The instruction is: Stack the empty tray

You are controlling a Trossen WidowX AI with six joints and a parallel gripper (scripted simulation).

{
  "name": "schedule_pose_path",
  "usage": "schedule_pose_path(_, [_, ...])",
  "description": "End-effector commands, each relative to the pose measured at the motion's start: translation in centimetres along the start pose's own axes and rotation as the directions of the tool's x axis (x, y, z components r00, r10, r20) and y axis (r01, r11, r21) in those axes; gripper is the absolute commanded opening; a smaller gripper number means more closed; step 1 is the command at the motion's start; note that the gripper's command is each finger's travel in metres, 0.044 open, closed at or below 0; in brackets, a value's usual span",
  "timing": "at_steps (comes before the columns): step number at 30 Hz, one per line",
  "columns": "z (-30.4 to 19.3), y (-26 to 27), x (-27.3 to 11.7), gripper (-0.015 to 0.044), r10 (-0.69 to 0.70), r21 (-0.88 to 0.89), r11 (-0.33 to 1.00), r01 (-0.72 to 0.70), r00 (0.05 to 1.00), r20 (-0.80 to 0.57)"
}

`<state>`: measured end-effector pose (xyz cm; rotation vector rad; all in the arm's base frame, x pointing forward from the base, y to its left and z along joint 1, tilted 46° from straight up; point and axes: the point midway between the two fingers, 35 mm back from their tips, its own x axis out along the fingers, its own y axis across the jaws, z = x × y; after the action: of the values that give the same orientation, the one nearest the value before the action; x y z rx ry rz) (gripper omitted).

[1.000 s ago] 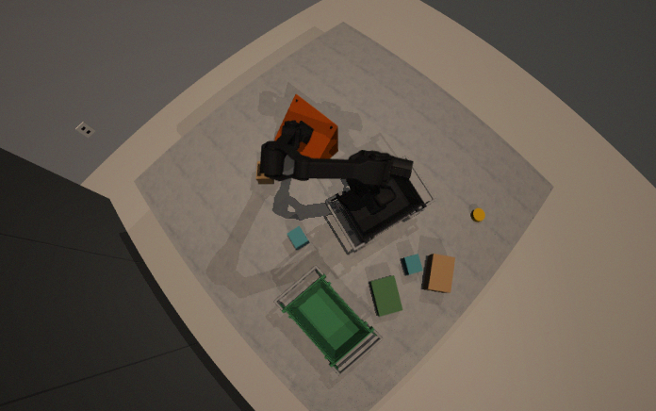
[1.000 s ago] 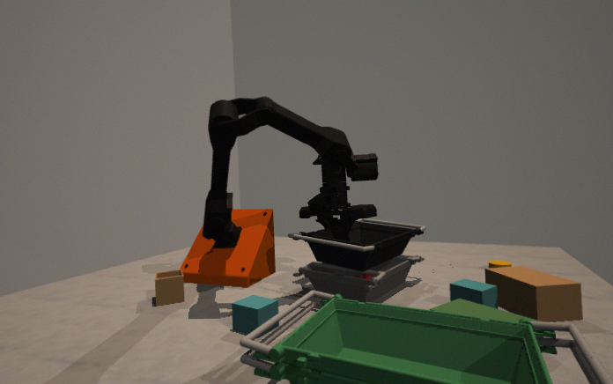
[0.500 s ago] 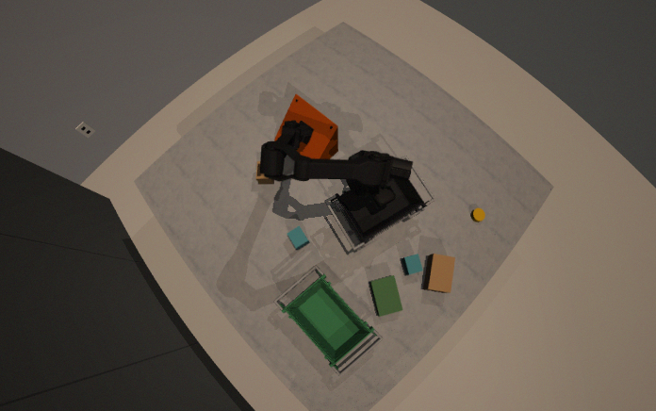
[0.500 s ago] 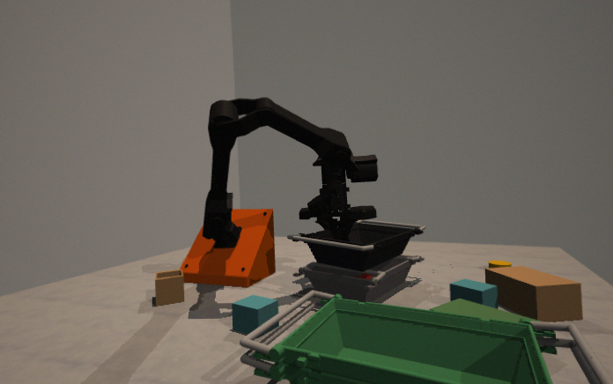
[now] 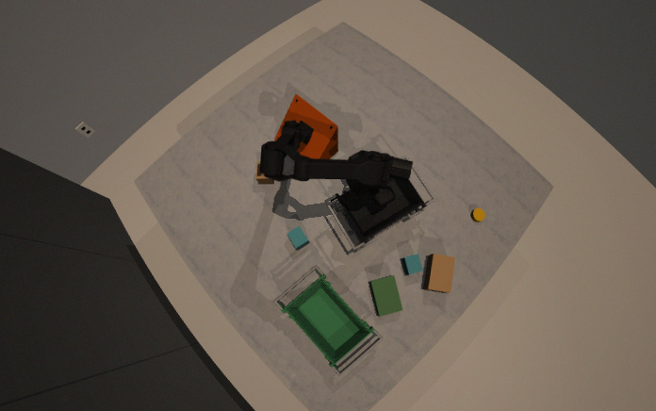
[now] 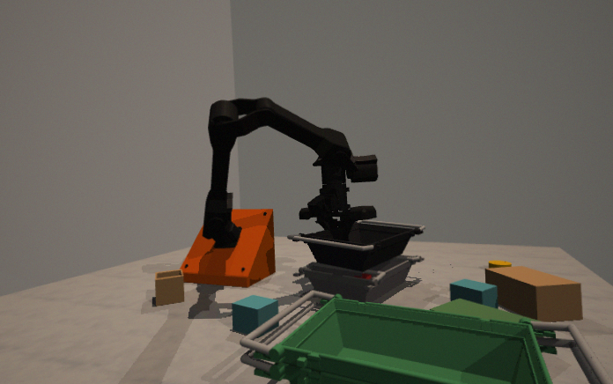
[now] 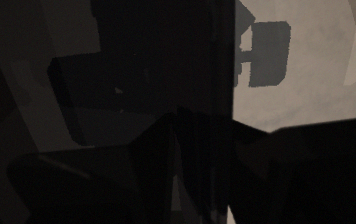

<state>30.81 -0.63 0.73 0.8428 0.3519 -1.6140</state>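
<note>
green tray (image 5: 330, 317) (image 6: 420, 335) apart | teal block (image 5: 297, 238) (image 6: 254, 314) near it

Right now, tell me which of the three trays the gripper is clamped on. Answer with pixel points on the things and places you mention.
The black tray (image 5: 366, 236) (image 6: 357, 256): the gripper's (image 6: 340, 236) fingers reach down to it. The grey tray sits beneath it; the green one stands apart, nearest the exterior camera.

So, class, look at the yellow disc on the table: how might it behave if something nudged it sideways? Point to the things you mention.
The yellow disc (image 5: 479, 215) (image 6: 499, 263) would probably slide rather than roll, since it lies on its flat face. Being low and wide, it seems unlikely to tip.
</note>
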Motion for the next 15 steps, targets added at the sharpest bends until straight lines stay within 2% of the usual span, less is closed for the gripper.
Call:
schedule_pose_path(1, [0.28, -0.21, 0.49, 0.0000, -0.025, 0.006, 1.000, 0.025, 1.000, -0.001])
schedule_pose_path(15, [0.28, -0.21, 0.49, 0.0000, -0.025, 0.006, 1.000, 0.025, 1.000, -0.001])
